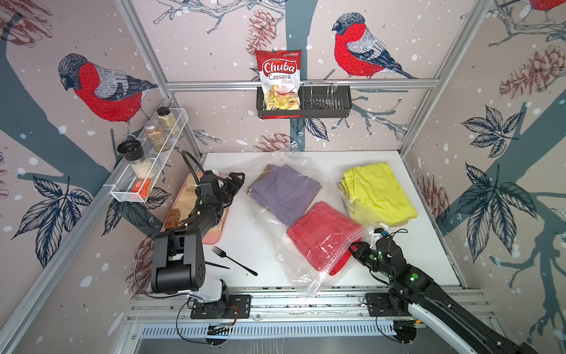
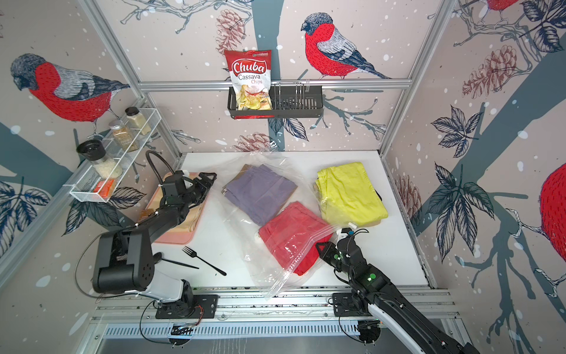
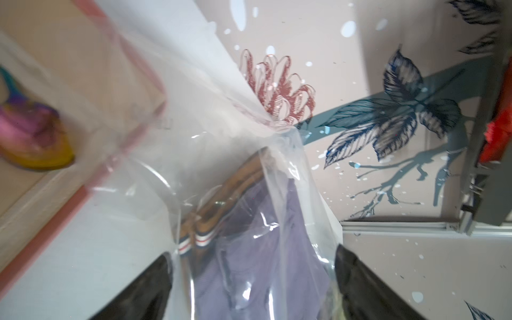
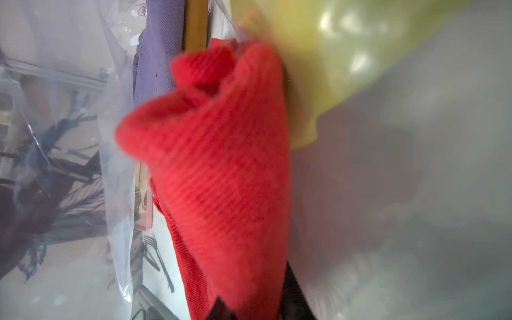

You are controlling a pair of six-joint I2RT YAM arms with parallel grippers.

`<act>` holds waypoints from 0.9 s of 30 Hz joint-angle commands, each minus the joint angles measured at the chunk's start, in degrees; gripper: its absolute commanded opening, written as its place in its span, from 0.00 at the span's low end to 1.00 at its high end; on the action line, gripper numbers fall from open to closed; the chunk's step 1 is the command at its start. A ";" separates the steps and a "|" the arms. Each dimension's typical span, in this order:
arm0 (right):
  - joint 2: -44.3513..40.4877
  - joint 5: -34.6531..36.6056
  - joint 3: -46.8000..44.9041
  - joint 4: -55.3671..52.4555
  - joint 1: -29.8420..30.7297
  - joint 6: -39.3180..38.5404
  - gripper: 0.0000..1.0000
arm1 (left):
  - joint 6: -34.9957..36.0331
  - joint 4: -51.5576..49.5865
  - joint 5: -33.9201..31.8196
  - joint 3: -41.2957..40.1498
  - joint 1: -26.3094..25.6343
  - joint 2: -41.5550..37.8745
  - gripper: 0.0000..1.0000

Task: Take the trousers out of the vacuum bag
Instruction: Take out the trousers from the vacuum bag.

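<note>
Step in hand, by my read: drag the red trousers clear of the vacuum bag. They lie half out of its mouth, lower centre of a top view. The right pincer is at their edge. In the right wrist view red cloth bunches between its jaws; cannot tell if clamped. The left pincer, centre left, has jaws apart astride the bag's far corner. The purple trousers and mustard-brown trousers are inside the bag. The yellow-green trousers are out on the desk, right. To do it well: left pins plastic only, right takes cloth only and pulls low toward lower right.
</note>
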 commanded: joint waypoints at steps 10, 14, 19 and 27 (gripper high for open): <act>0.16 1.73 -3.41 14.04 -0.44 0.06 0.61 | 9.00 -10.91 2.85 0.73 -8.56 -10.24 0.98; 2.40 -0.28 -3.98 17.11 -0.99 0.12 0.63 | 11.31 -13.24 2.08 2.85 -15.41 -8.00 0.98; 3.37 -1.21 -5.13 18.46 -0.49 1.31 0.63 | 12.04 -11.73 0.19 6.35 -23.41 -2.70 0.98; 5.94 -2.83 -6.66 19.51 0.24 3.51 0.65 | 13.75 -9.42 -2.67 11.01 -31.64 7.69 0.95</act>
